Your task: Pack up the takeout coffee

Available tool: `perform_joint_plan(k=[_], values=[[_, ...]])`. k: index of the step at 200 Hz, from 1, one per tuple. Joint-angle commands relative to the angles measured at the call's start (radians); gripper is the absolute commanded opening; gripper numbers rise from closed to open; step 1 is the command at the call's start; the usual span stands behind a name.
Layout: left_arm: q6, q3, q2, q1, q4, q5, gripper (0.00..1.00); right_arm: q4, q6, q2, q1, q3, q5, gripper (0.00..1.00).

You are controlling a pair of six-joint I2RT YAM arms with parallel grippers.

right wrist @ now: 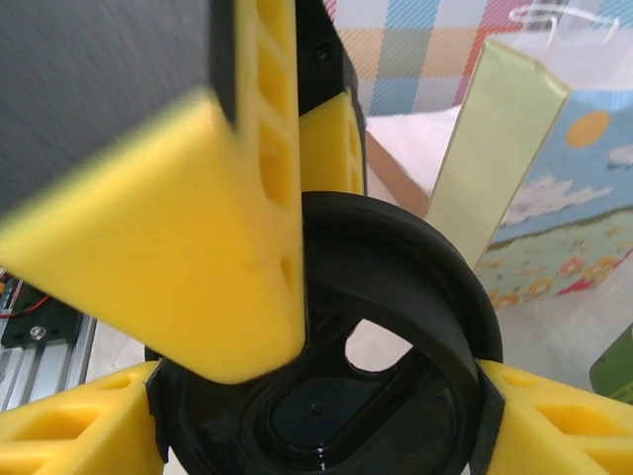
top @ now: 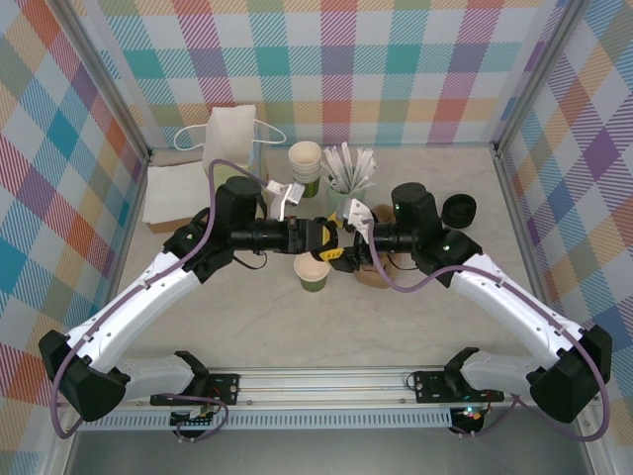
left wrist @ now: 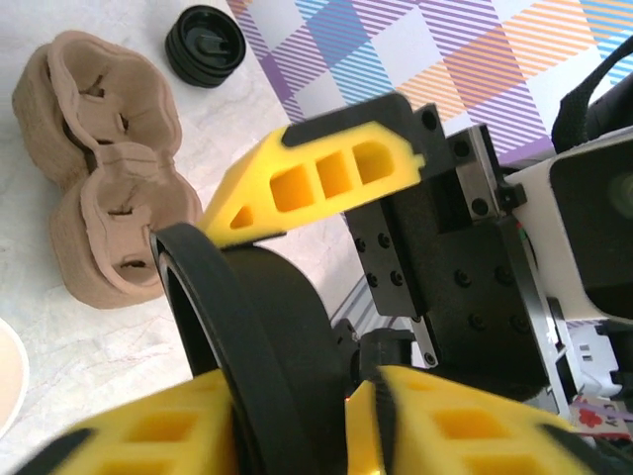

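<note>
ok so counting it up: one lone olive-green cup [top: 313,274], one stack of matching lidless cups [top: 305,166] at the back (can't make out how many are in it), one mint-green cup [top: 341,203] stuffed with white stirrers [top: 349,166], one printed paper bag [top: 230,139] with handles, one brown pulp carrier [left wrist: 104,198] with two wells, one little stack of black lids [left wrist: 205,45] off near the right wall, and one loose black lid [right wrist: 406,267] up in the air. There's also a flat pile of white sheets [top: 176,193] on something brown by the left wall. The lone cup is the coffee: it stands upright on the table [top: 247,327] right under where the two arms meet, just beside the carrier and not in it. It has olive sides, a cream rim and a cream inside, and its top is open. The right gripper [right wrist: 321,416] has its yellow fingers pressed on opposite sides of the loose lid's rim, so that one's grasping it. The left gripper [left wrist: 292,435] has the same lid edge-on between its fingers, but honestly I can't tell if it's pinching or already let go. The bag stands at the back left, mouth up, and I can't see inside it.
</note>
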Motion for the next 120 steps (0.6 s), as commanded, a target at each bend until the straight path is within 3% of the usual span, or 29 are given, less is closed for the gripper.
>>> perform_joint_plan(k=[1, 38, 87, 120], values=[[0.009, 0.023, -0.003, 0.003, -0.020, -0.043, 0.53, -0.096, 0.001, -0.014, 0.007, 0.029, 0.038, 0.70], [0.028, 0.013, -0.037, 0.003, -0.095, -0.156, 0.68, -0.181, 0.014, -0.011, 0.008, 0.034, 0.106, 0.70], [-0.002, -0.065, -0.150, 0.005, -0.263, -0.546, 0.79, -0.321, 0.090, 0.039, 0.009, 0.087, 0.211, 0.70], [-0.058, -0.158, -0.211, 0.007, -0.344, -0.727, 0.81, -0.405, 0.146, 0.108, 0.034, 0.152, 0.276, 0.70]])
